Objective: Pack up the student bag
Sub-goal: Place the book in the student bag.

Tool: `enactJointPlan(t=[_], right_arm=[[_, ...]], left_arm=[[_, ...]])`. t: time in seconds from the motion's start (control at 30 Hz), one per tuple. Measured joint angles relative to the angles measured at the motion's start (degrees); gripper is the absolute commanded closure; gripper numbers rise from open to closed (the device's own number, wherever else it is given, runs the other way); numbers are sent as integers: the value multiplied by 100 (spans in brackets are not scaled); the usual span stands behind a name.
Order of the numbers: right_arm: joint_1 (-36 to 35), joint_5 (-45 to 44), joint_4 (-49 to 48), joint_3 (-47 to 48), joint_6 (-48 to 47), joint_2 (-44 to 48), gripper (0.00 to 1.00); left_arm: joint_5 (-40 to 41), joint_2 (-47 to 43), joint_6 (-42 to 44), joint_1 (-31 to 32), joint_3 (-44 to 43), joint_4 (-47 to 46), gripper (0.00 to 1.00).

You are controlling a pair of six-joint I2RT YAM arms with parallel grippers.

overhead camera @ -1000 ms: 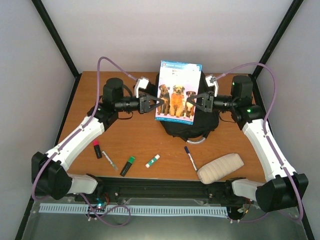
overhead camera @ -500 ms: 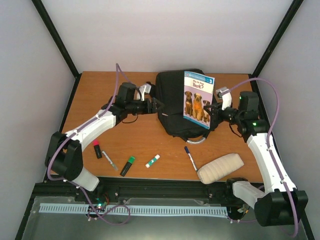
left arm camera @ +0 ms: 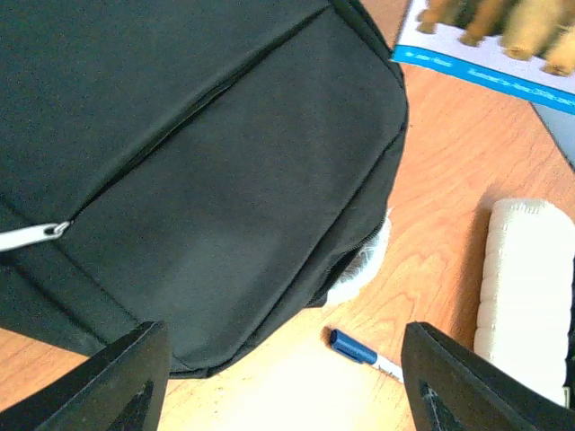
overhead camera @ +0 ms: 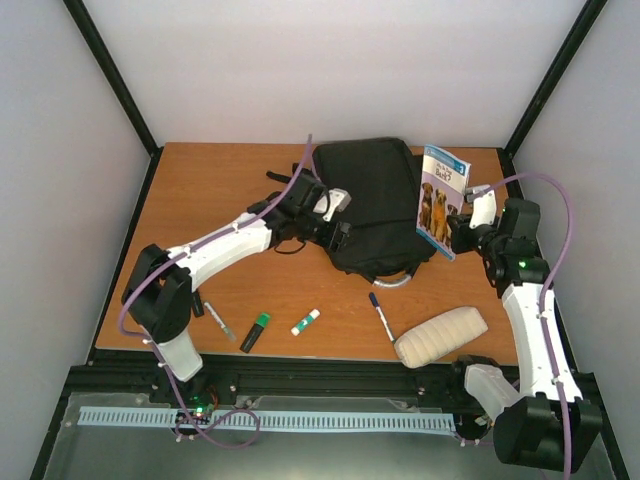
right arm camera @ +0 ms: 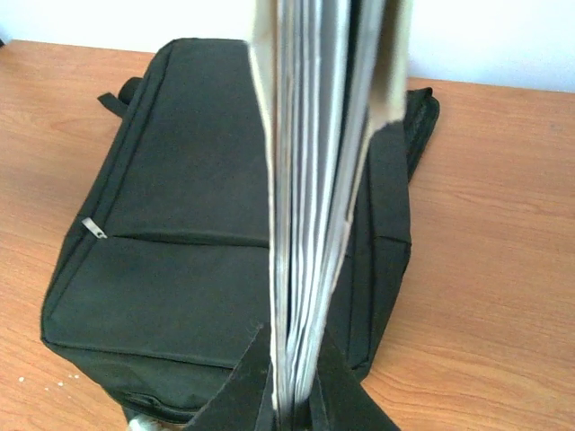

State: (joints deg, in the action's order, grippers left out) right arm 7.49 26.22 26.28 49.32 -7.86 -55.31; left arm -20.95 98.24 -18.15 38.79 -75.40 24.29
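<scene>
The overhead view shows the dog cover of the book (overhead camera: pixel 441 200), held upright just right of the student bag (overhead camera: pixel 372 205), which lies flat at upper centre of the tabletop (overhead camera: pixel 220 180). The right wrist view shows the right gripper (right arm camera: pixel 289 386) pinching the pages edge-on. The left gripper (left arm camera: pixel 283 337) hangs spread over the bag's corner; the pocket zip (left arm camera: pixel 31 236) looks closed, contents hidden

Black student bag (overhead camera: pixel 365 200) on an orange wood-grain table (overhead camera: pixel 200 190) — book (overhead camera: pixel 441 200) at 3 o'clock has brown dogs, blue trim; cream ribbed pouch (overhead camera: pixel 441 336) at 5.
</scene>
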Motion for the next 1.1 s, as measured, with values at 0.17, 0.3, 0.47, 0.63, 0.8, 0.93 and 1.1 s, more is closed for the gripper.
enactJointPlan(t=[0.17, 0.3, 0.47, 0.63, 0.8, 0.93, 1.1], right_arm=[[0, -133, -140, -184, -133, 33, 97], [-2, -195, -219, -192, -190, 68, 97], [0, -417, -328, -234, -229, 249, 97], [0, -413, -356, -275, -229, 245, 97], [0, -264, -354, -278, -227, 96, 97], [0, -271, -337, -278, -227, 96, 97], [0, -289, -337, -293, -232, 267, 97]], left_arm=[[433, 105, 960, 203, -658, 713, 25], [667, 496, 1561, 256, -1099, 1152, 26], [699, 767, 2083, 396, -1134, 1416, 29], [1027, 1130, 2533, 708, -1436, 1641, 29], [1657, 1572, 2850, 1237, -1703, 1696, 29], [2074, 2000, 2975, 1453, -1980, 1740, 33], [2514, 2365, 3110, 1484, -2221, 1727, 40]])
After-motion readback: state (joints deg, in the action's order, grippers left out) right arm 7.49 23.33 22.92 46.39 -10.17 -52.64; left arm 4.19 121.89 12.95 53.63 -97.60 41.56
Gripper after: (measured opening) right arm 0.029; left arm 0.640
